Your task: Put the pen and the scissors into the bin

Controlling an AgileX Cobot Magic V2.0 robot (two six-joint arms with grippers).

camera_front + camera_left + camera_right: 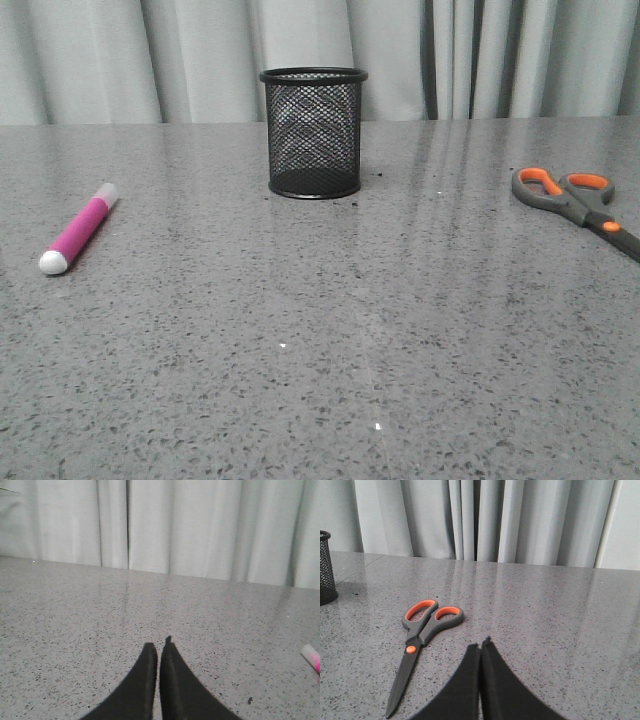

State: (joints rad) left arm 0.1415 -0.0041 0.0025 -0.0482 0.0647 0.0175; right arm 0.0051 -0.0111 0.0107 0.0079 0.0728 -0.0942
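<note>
Showing whole scissors (422, 645) only in R wrist view; front crops blades.

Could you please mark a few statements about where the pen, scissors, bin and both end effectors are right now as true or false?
1. The pen lies on the table, left of the bin. True.
2. The scissors are already inside the bin. False: they lie flat on the table, to its right.
3. The left end effector grips the pen. False: it is shut on nothing, with the pen off to one side.
4. The right end effector is shut, beside the scissors. True.
5. The bin lies tipped over. False: it stands upright.
</note>
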